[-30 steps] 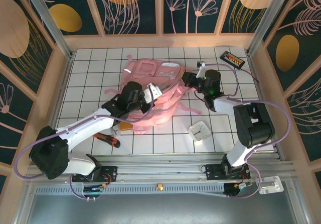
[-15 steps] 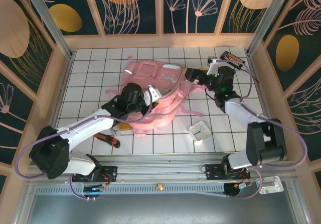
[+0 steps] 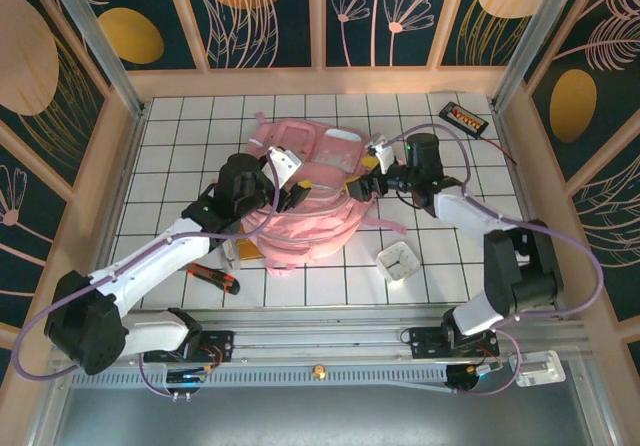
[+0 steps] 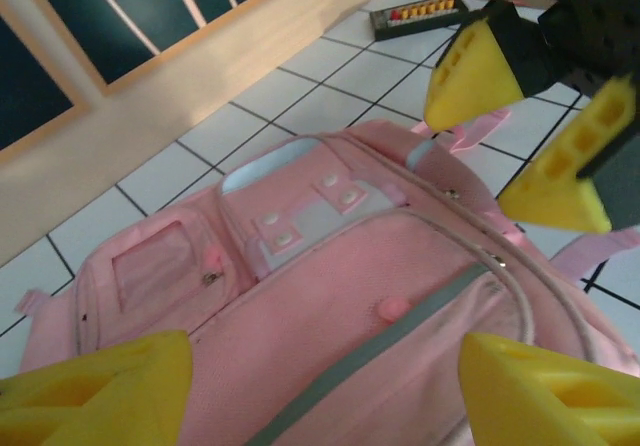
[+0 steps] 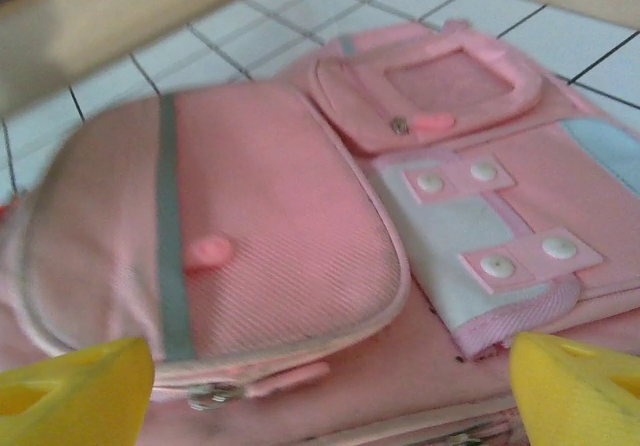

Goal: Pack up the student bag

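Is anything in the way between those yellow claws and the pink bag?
Nothing visible is. The left gripper and the right gripper both hang open right over the bag, and nothing lies between their fingers and its pink fabric.

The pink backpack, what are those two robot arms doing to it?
Two robot arms are busy packing the pink backpack, which lies flat on the tiled table. Right now the left tool and the right tool both hang open over it, one from each side, and neither is holding anything. A small white square thing sits on the table beside the backpack.
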You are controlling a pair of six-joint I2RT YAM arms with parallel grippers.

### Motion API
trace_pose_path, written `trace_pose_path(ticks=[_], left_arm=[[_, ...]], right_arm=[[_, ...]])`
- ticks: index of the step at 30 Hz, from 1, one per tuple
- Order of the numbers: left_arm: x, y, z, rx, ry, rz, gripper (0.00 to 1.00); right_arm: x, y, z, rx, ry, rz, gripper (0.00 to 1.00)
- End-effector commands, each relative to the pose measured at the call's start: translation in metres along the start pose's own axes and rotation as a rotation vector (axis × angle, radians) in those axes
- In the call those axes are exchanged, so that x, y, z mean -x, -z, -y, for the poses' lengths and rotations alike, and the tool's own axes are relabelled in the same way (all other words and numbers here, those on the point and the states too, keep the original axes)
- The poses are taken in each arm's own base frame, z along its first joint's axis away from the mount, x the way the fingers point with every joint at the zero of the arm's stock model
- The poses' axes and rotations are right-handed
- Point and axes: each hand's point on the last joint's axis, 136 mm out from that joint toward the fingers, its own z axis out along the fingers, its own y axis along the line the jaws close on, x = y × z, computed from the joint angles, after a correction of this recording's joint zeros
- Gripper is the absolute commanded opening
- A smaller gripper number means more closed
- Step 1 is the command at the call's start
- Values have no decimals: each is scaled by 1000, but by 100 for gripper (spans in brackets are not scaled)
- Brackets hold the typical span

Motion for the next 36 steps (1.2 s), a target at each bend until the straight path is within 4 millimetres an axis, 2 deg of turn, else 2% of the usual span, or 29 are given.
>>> trace_pose_path(ticks=[1, 4, 7, 10, 12, 13, 17, 20, 27, 32, 36], left_arm=[[-8, -4, -10, 22, 48, -58, 69], [-17, -5, -1, -31, 16, -89, 69], [-30, -6, 0, -36, -57, -136, 71], [-40, -12, -1, -48, -172, -190, 71], [-52, -18, 0, -69, -238, -238, 70], [-45, -23, -4, -61, -269, -235, 69], [-57, -39, -11, -56, -361, -308, 68], [-62, -44, -6, -100, -392, -332, 67], [-68, -31, 13, -206, -461, -310, 69], [-62, -21, 18, -241, -491, -293, 71], [-70, -19, 19, -246, -511, -307, 72]], right_arm=[[-8, -9, -2, 74, 154, -64, 87], [-12, -14, -7, 108, 170, -68, 84], [-18, -15, -13, 140, 189, -59, 84], [-27, -19, -8, 141, 192, -76, 84], [-28, -23, -5, 152, 167, -75, 83], [-27, -24, -5, 159, 163, -73, 81], [-21, -23, -12, 169, 158, -36, 81], [-19, -20, -14, 166, 157, -24, 80], [-27, -21, -15, 173, 146, -35, 80], [-27, -22, -16, 188, 137, -27, 80], [-27, -22, -17, 191, 134, -20, 80]])
